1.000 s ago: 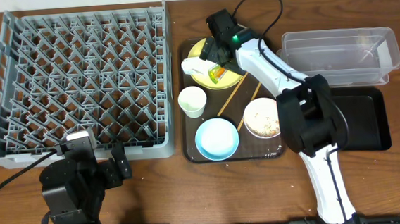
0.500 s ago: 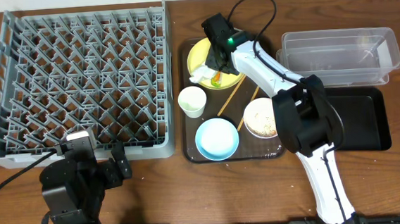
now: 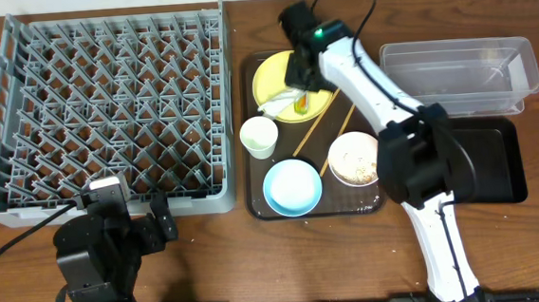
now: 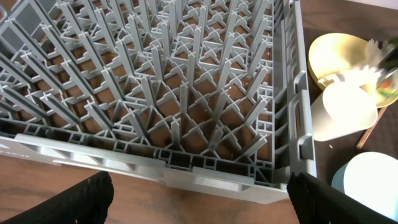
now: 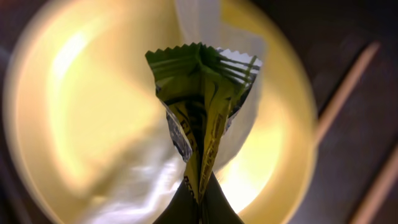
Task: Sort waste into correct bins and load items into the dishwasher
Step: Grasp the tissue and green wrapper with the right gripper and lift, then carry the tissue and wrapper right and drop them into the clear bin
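Right gripper [image 3: 299, 86] hangs over the yellow plate [image 3: 269, 73] (plate on the brown tray [image 3: 349, 199]); green-and-yellow wrapper [image 3: 300, 101] in its fingertips, white napkin [image 3: 276, 101] beneath it.

Yellow plate [image 5: 68, 124] blurred behind wrapper [image 5: 202, 106], chopsticks [image 5: 348, 89] a soft streak, blue bowl [image 4: 373, 180] cut by frame corner

Matt grey plastic dish rack [image 3: 105, 105], glossy yellow plate [image 5: 74, 124], wrapper [image 5: 202, 106] — crinkled, shiny film, clear smooth plastic tub [image 3: 459, 76], wood-grain table [image 3: 287, 264]
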